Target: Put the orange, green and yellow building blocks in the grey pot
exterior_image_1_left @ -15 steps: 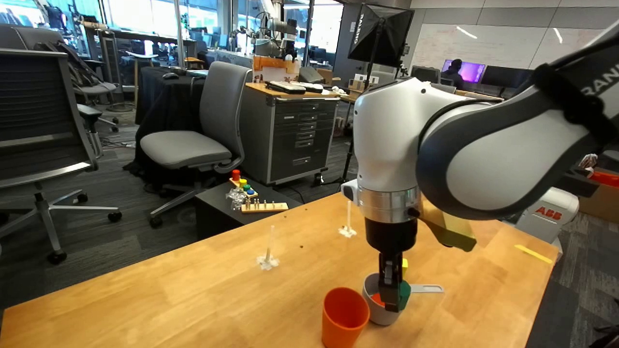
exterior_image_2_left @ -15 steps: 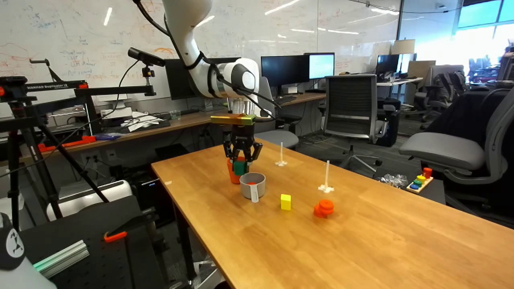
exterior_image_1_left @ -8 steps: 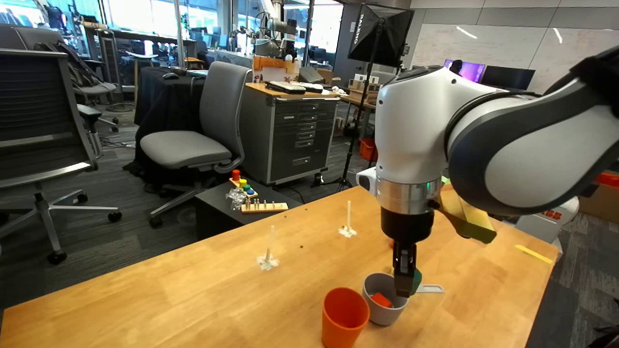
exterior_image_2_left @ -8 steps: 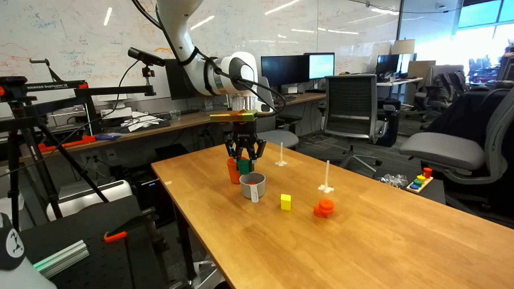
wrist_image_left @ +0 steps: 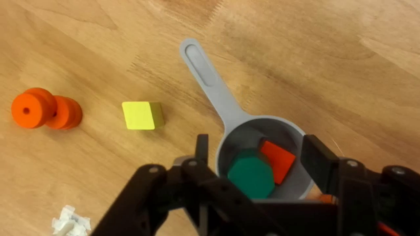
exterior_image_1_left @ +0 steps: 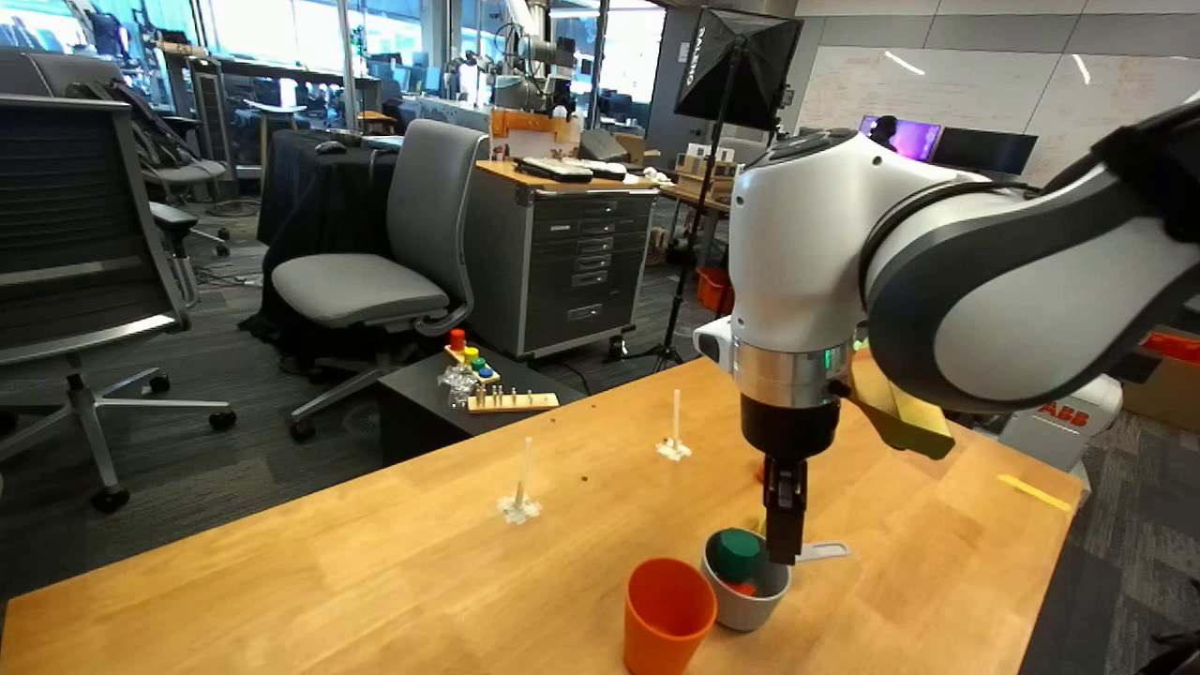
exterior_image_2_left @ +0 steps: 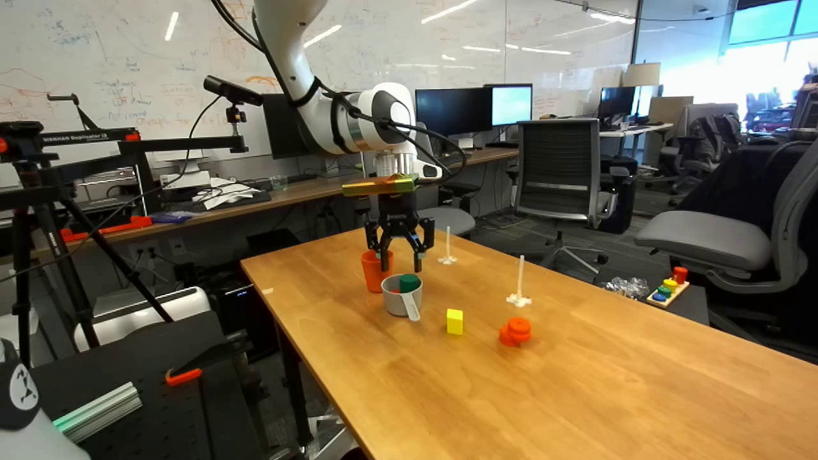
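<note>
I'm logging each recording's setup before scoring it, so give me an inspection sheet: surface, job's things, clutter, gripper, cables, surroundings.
Surface: wooden table, two pale upright pegs standing on it.
Job's things: green block and orange block inside the grey pot; yellow block outside, on the table.
Clutter: orange cup near the pot; orange discs on the table.
Gripper: jaws apart above the pot, nothing gripped.
Cables: black cable along the arm, not touching the pot.
Surroundings: office chairs, softbox light, whiteboard, monitors.
</note>
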You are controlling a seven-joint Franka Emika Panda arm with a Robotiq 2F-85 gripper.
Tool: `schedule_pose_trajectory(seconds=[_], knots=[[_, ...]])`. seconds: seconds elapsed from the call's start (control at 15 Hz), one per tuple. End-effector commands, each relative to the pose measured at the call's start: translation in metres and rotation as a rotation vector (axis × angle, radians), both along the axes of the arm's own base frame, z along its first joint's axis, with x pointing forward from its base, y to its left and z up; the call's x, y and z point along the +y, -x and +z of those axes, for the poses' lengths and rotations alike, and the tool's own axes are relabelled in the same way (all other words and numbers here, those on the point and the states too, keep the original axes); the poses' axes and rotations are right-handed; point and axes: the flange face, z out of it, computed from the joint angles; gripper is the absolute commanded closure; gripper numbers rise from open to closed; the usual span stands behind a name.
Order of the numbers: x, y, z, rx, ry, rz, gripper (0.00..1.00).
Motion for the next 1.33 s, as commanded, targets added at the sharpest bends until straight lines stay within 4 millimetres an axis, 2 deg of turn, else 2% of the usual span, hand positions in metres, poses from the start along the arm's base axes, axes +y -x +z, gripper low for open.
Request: schedule_pose_trajectory(seconds=[0.0,0.4,0.67,0.93,1.27], knots=[[-0.007,-0.007,0.007,-0.02,0.031,-0.01,0.0],[-0.05,-0.009,0.014,-0.017,0.054,-0.1,0.0],[-0.075,-0.02,0.018,-0.024,0.093,-0.112,0.0],[-0.078,-0.036,0.016,-0.007,0.159,-0.073,0.0],[-0.084,-0.062,0.003,0.038,0.216,-0.046,0.0]])
